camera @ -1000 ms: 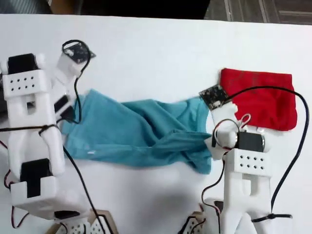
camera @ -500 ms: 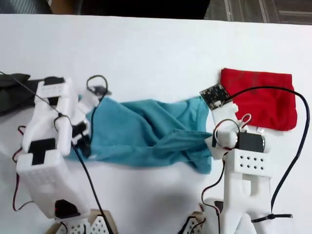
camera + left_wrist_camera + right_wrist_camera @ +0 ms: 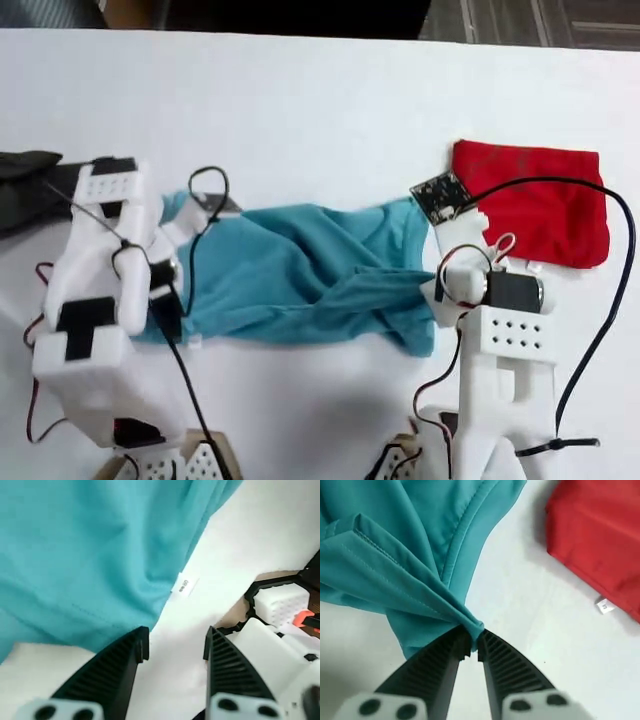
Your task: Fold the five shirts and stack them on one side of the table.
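The blue-green shirt (image 3: 300, 275) lay crumpled in the middle of the white table (image 3: 320, 90), near the folded red shirt (image 3: 540, 200). The right gripper (image 3: 472, 642) was pinched tight on a bunched corner of the blue-green one. The left gripper (image 3: 176, 642) hung over its other edge, jaws apart, holding nothing.

1. Shirts: two. One teal shirt (image 3: 300, 265), one red shirt (image 3: 540, 200).
2. Dark cloth (image 3: 25, 185): one, at the counter (image 3: 320, 90) edge; kind unclear.
3. Arms: two. Left arm (image 3: 95, 290), right arm (image 3: 505, 345).
4. End effectors: two. Left end effector (image 3: 176, 642), right end effector (image 3: 474, 639).
5. White tags: two. Teal tag (image 3: 184, 586), red tag (image 3: 604, 606).
6. Counter: one.
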`<state>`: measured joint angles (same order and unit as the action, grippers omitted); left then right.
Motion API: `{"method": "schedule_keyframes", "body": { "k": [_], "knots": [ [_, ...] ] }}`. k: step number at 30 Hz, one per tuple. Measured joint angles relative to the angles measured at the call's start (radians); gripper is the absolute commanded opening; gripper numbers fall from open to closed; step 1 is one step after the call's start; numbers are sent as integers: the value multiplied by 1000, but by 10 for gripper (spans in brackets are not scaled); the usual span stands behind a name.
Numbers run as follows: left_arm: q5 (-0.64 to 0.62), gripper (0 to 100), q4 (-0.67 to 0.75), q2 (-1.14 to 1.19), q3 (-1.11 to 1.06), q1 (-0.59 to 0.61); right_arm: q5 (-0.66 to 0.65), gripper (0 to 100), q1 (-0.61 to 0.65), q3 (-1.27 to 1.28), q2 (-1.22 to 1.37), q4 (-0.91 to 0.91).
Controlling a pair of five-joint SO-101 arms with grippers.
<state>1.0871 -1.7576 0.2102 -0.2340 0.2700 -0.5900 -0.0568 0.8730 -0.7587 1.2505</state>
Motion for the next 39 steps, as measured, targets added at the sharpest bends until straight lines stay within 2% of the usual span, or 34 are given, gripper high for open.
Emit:
{"method": "schedule_keyframes", "body": {
  "k": [5,8,13,22,30,35,39],
  "knots": [
    [69,206,0,-97,-15,2,0,22,0,0,0,0],
    [135,204,0,-98,-74,-26,0,22,0,0,0,0],
    [153,203,60,-35,-97,-44,0,22,0,0,0,0],
    [-17,203,299,49,-114,-46,0,22,0,0,0,0],
    [-29,182,453,35,-242,-44,0,22,0,-44,0,98],
    [-29,155,463,6,-276,-48,0,22,0,-129,0,155],
    [-29,187,485,-60,-322,-49,0,22,0,-149,0,186]
  ]
}}
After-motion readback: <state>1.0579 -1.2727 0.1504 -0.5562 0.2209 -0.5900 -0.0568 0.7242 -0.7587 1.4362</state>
